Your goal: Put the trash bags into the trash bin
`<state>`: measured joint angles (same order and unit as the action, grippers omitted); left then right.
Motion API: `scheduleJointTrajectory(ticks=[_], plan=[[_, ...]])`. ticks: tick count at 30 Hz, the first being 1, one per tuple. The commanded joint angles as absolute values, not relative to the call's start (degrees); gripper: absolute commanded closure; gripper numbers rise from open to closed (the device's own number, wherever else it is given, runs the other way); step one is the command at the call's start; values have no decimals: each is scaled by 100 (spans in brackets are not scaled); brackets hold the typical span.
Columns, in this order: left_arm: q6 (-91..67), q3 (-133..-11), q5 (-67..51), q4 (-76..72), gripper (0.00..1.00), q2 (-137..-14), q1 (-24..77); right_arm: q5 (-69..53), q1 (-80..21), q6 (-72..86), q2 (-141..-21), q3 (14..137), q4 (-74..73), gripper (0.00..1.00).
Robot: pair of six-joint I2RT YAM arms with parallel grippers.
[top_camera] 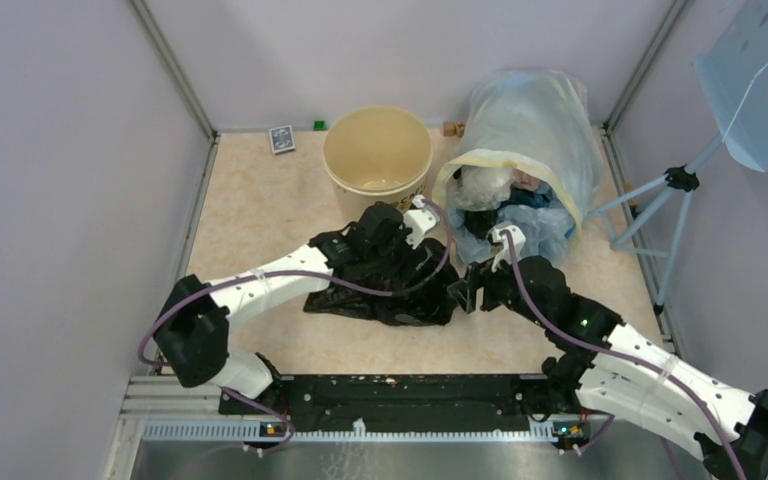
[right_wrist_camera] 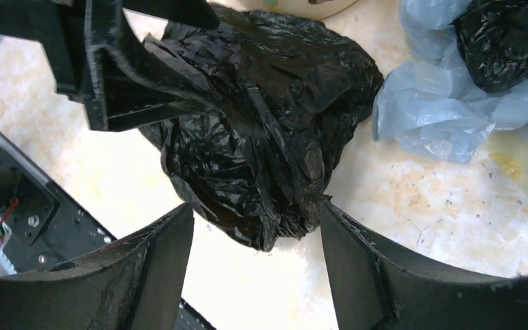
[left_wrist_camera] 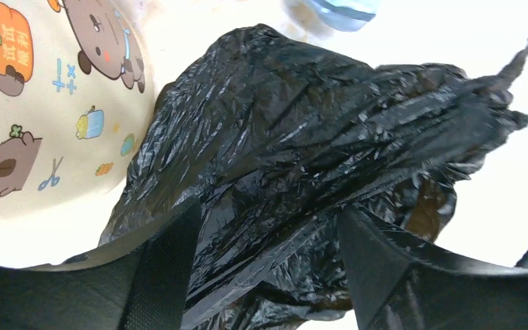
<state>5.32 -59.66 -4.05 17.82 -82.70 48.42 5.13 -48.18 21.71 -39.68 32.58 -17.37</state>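
A crumpled black trash bag [top_camera: 375, 295] lies on the table just in front of the round cream trash bin [top_camera: 377, 150]. My left gripper [top_camera: 412, 262] is down on the bag; in the left wrist view [left_wrist_camera: 268, 210] its jaws stand open with the bag's black film [left_wrist_camera: 295, 124] between the fingers, and the bin's printed side [left_wrist_camera: 34, 124] is at the left. My right gripper [top_camera: 465, 292] is open at the bag's right end; in the right wrist view [right_wrist_camera: 254, 206] the bag's tip [right_wrist_camera: 261, 137] reaches between the fingertips. A second black bag [right_wrist_camera: 502, 41] lies in the sack's mouth.
A large translucent sack [top_camera: 530, 130] lies on its side right of the bin, with loose bluish film [right_wrist_camera: 440, 110] spilling out. A card box [top_camera: 281, 138], a green cube [top_camera: 319, 125] and a wooden block [top_camera: 450, 128] sit by the back wall. A tripod with a perforated panel [top_camera: 760, 70] stands at the right.
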Motion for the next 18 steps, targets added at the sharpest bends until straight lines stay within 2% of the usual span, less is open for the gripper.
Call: scheduleJointTrajectory(ticks=[1,4,9,18], plan=[[363,-6169,149,1348,27,-8546,4833,941,-4786,2552,-3754,2977,-1492,32],[334,-6170,33,1282,46,-8589,4832,809,-4789,2651,-3808,2699,-1164,29],[255,-6204,147,1331,98,-8361,4825,438,-4784,2682,-3824,2246,-191,23],[179,-6023,139,1670,100,-7247,4826,-467,-4782,2178,-4135,1965,1123,21]])
